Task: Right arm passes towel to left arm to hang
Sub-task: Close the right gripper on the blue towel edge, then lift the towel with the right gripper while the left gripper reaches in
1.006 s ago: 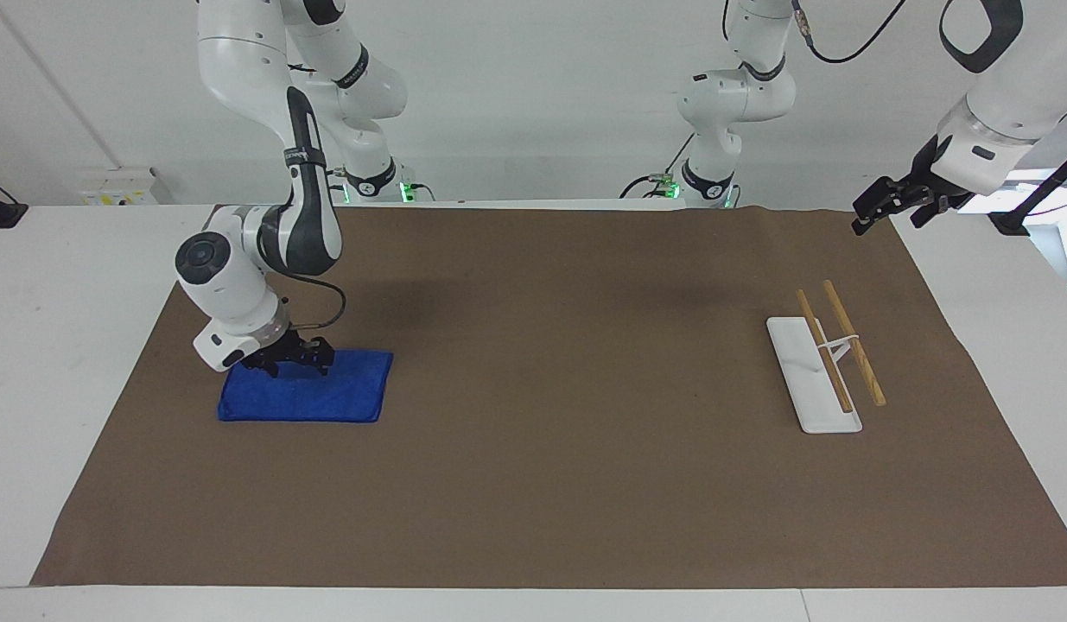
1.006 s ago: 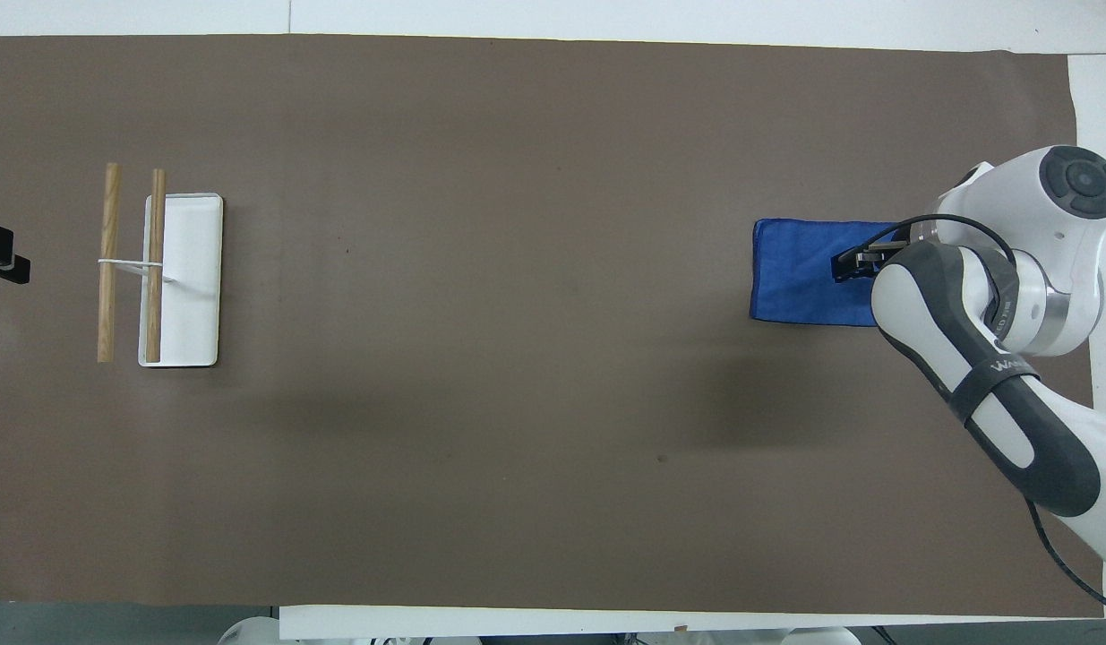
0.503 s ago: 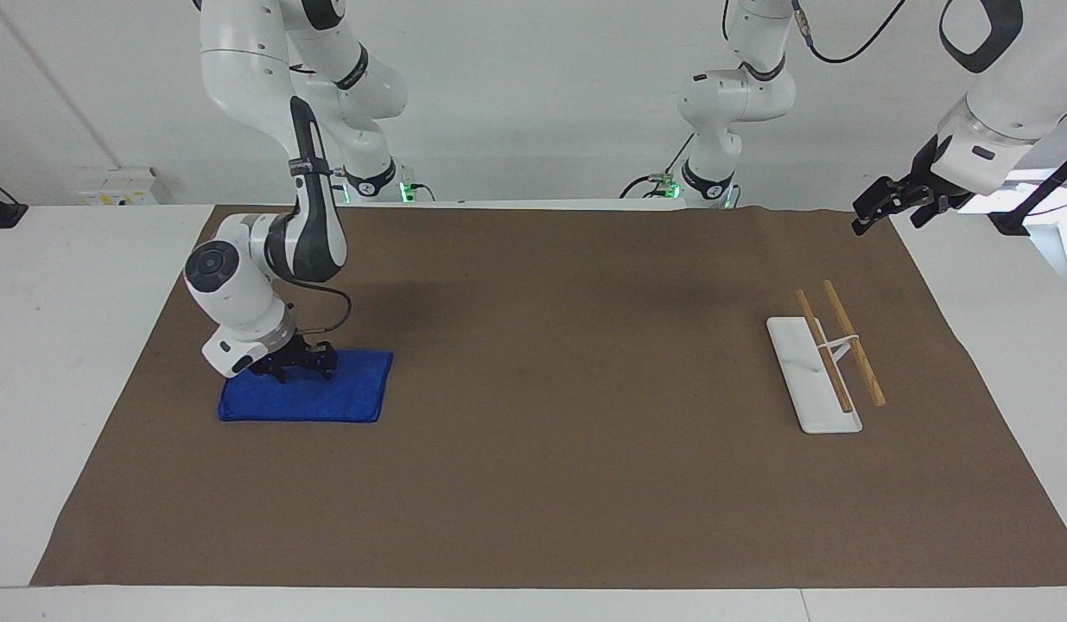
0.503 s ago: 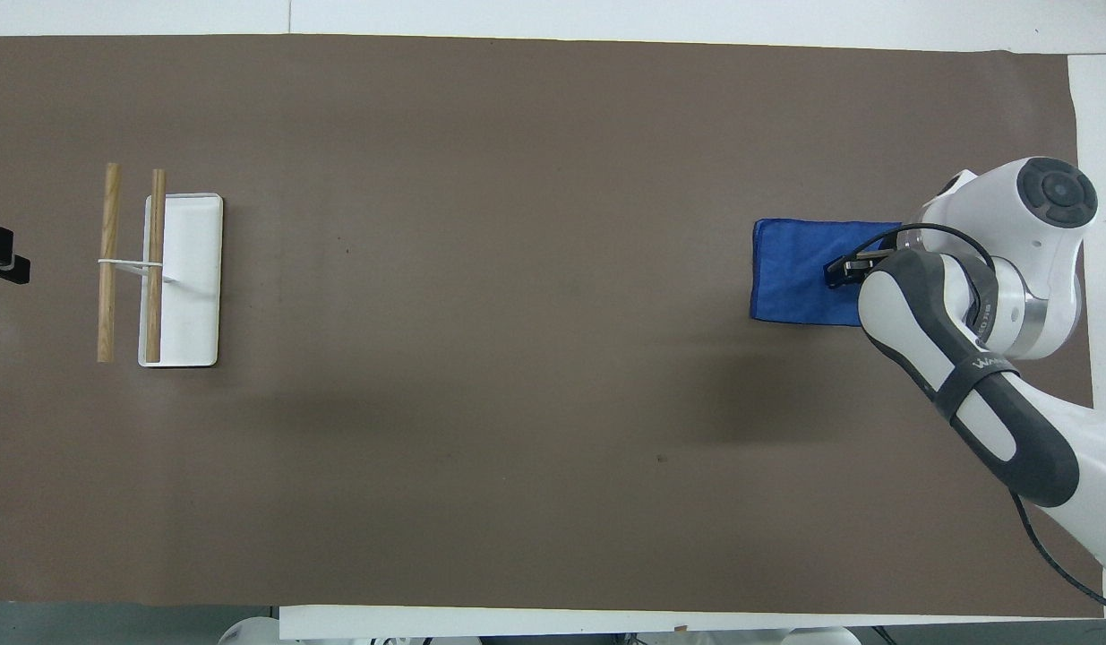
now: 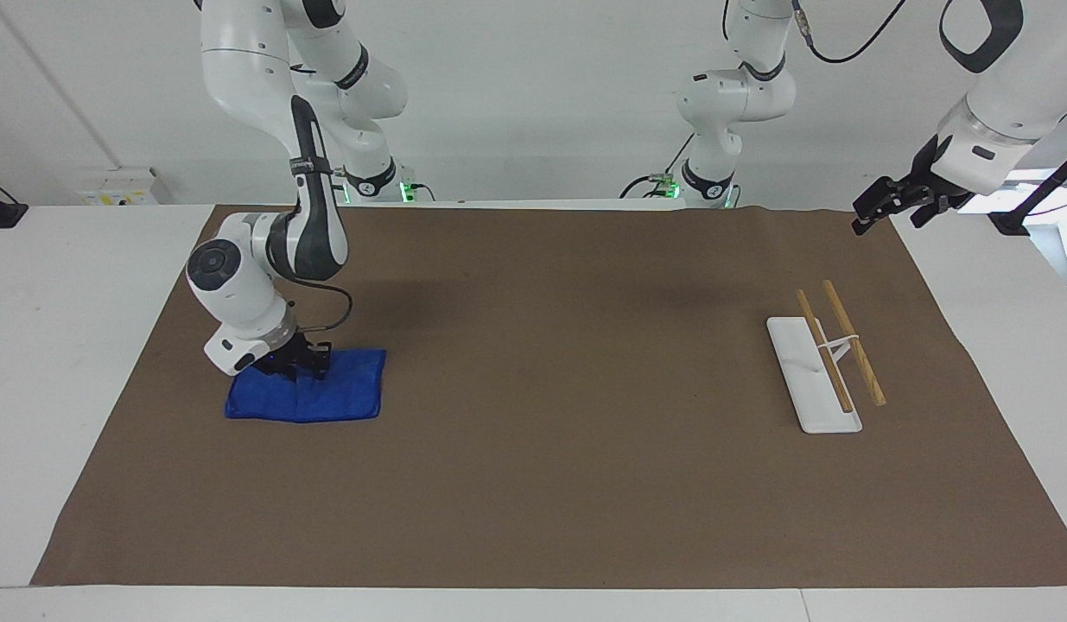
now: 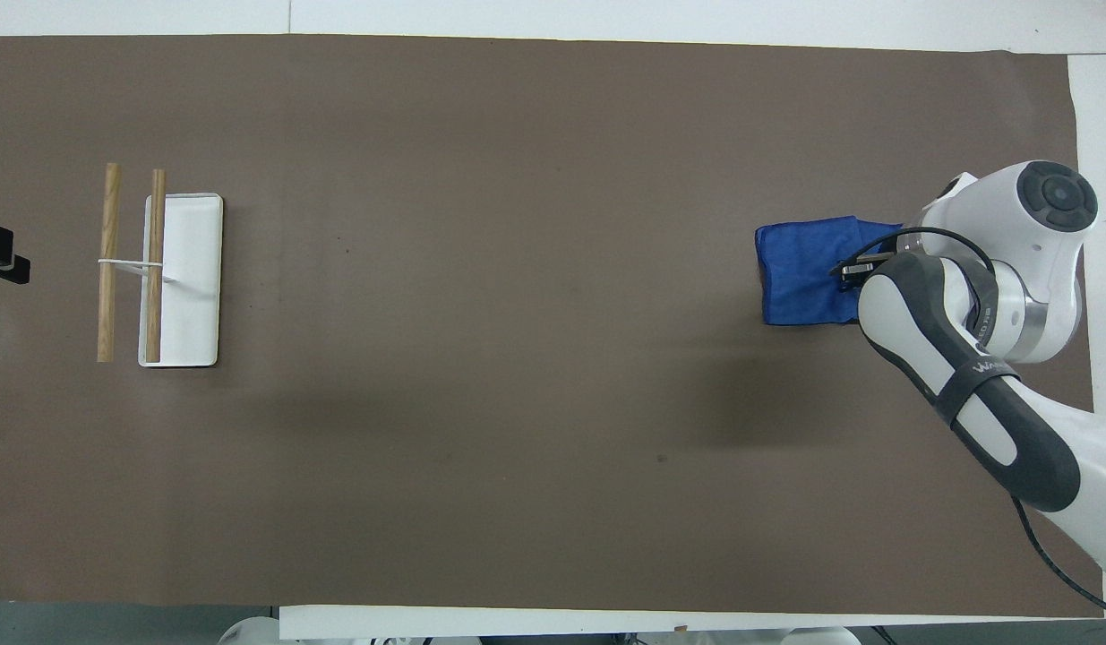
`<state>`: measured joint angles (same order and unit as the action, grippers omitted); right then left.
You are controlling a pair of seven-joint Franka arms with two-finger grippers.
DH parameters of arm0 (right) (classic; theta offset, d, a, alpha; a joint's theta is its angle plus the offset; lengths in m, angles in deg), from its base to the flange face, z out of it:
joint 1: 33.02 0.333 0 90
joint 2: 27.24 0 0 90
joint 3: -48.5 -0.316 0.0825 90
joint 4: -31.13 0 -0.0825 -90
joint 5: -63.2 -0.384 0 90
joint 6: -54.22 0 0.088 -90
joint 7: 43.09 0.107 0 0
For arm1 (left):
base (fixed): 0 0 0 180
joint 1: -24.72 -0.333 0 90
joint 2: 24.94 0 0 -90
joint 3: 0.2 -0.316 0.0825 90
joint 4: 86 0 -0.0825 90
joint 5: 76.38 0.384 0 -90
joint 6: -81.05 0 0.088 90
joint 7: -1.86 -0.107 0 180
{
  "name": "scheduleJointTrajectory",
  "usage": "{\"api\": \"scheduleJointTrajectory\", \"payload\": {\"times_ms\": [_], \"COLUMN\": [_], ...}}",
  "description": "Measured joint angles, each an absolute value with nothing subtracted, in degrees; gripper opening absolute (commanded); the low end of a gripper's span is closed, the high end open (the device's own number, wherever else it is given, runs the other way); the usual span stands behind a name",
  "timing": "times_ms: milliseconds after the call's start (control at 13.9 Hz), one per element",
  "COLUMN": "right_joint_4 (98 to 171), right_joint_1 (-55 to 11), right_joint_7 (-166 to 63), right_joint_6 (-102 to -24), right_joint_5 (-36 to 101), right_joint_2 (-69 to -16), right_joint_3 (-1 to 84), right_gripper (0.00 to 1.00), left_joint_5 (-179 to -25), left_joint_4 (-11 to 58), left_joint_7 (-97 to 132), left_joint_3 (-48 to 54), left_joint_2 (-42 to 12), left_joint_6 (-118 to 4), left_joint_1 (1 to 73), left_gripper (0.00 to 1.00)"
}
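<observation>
Progress stands at the very first step: the towel [image 5: 307,396] lies on the brown mat toward the right arm's end of the counter, bunched at the edge where the right pincer [image 5: 296,363] is down on it, fingers drawn in and pinching the cloth. The left pincer [image 5: 879,206], spread wide and empty, waits in the air over the counter's edge at its own end. Lifting, handover and draping over the wooden-barred rack [image 5: 827,363] all remain.

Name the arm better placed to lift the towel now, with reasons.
Right. The right end effector is down on the towel, pinching its bunched edge nearest the robots. The left end effector waits in the air at the mat's corner, away from the towel, near the rack.
</observation>
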<state>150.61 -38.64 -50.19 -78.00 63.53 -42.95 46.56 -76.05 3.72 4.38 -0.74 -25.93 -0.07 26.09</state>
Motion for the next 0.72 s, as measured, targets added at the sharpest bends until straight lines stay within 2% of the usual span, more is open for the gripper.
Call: {"api": "scheduleJointTrajectory", "payload": {"times_ms": [216,431,719], "right_joint_4": [150.6,149.5,139.5], "right_joint_1": [-38.6,-38.6,-38.1], "right_joint_7": [-50.3,-50.4,-50.4], "right_joint_6": [-78.0,-75.7,-62.4], "right_joint_5": [63.5,63.5,61.1], "right_joint_2": [-42.9,-43.0,-42.7], "right_joint_3": [46.5,46.4,45.5], "right_gripper": [0.01,0.0,0.0], "left_joint_5": [-76.1,-76.1,-76.1], "left_joint_4": [3.7,3.7,3.7], "left_joint_7": [4.4,4.4,4.4], "left_joint_3": [-0.7,-0.7,-0.7], "left_joint_2": [-25.9,-25.9,-25.9], "left_joint_6": [-0.1,-0.1,-0.1], "left_joint_1": [26.1,26.1,26.1], "left_gripper": [1.0,1.0,1.0]}}
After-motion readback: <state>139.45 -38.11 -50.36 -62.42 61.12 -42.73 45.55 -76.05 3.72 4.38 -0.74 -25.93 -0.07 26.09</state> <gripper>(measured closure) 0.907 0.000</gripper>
